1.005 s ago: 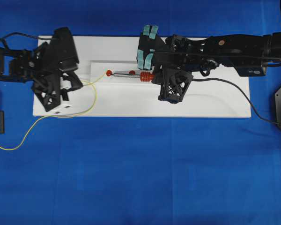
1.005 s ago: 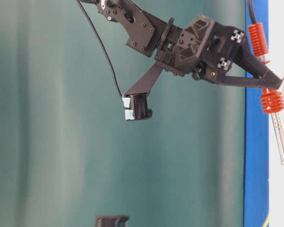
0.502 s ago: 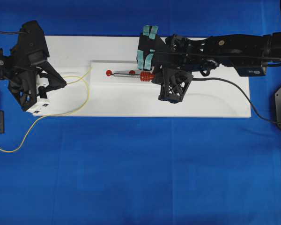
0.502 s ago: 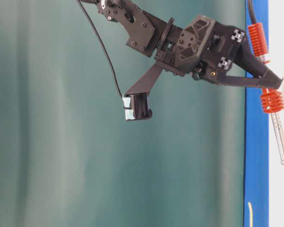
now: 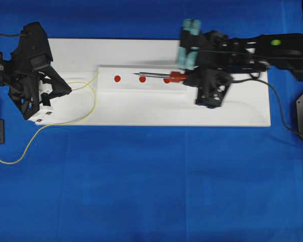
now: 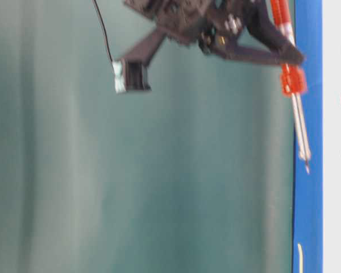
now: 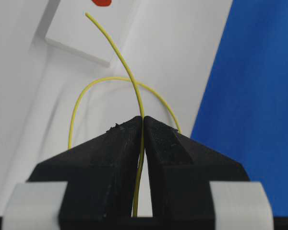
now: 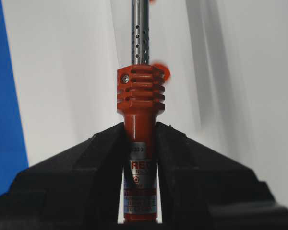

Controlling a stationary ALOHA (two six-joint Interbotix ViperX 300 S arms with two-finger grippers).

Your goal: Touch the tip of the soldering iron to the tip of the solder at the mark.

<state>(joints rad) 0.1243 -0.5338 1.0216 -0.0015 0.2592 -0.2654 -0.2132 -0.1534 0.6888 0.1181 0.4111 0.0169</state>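
The right gripper [image 8: 140, 143] pinches the soldering iron [image 5: 159, 76] by its red handle, just behind the ribbed collar, and holds it level over the white board [image 5: 141, 113]. Its dark tip hangs between the left red mark [image 5: 117, 78] and the middle red mark [image 5: 142, 79], above the board rather than on it, as the table-level view shows. The left gripper [image 7: 143, 125] has its fingers pressed together on the solder [image 7: 120, 62], whose free end curves up toward the left red mark but stops short of it, near the edge of the raised white strip [image 5: 141, 85].

Both tips are well apart from each other. The main risk is the solder: a long unsupported length sticks out past the fingers, so it may sway or bend as it travels and land beside the mark. The iron's thin shaft could also overshoot and push the soft wire aside instead of meeting it tip to tip. The loose loop lying on the board could drag too.
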